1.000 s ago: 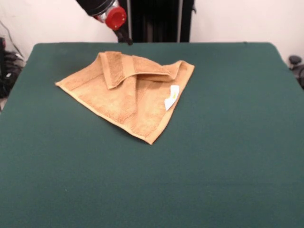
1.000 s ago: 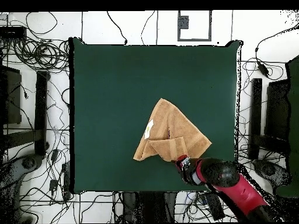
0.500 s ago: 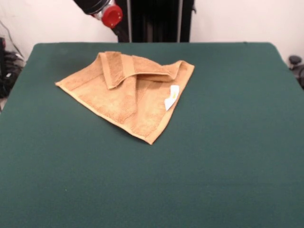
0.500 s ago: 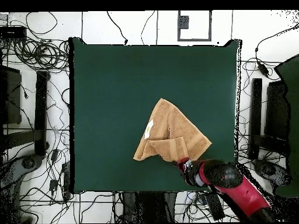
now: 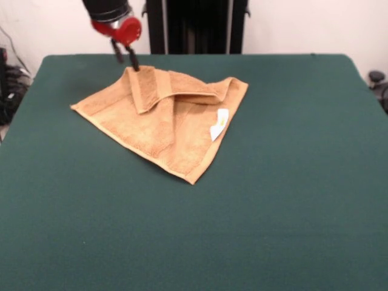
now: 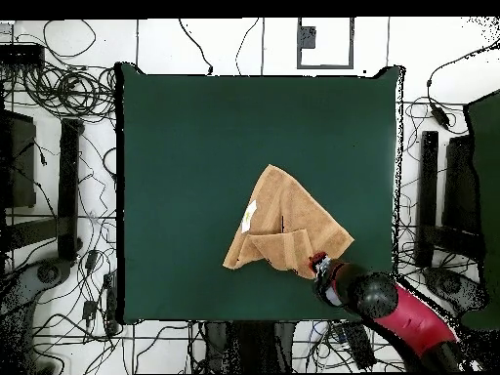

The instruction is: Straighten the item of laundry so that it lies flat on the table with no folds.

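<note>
The tan-orange towel [image 5: 163,121] lies crumpled on the green table [image 5: 273,212], with one banded end folded over on top and the white tag [image 5: 219,124] facing up on its right side. My gripper [image 5: 125,56] hangs at the towel's far left corner, its two dark fingers apart and the tips just above the folded band. It holds nothing. In the overhead view the towel [image 6: 283,220] sits near the table's [image 6: 195,137] lower right, and the gripper [image 6: 317,262] is at its lower right corner.
The black pedestal [image 5: 194,24] stands behind the table's far edge. Cables and stands [image 6: 59,195] surround the table on the floor. The red arm [image 6: 391,312] reaches in over the table's bottom right edge.
The gripper has moved from the table's far edge leftward in the front view and down to the towel's far folded corner. The towel has not moved.
</note>
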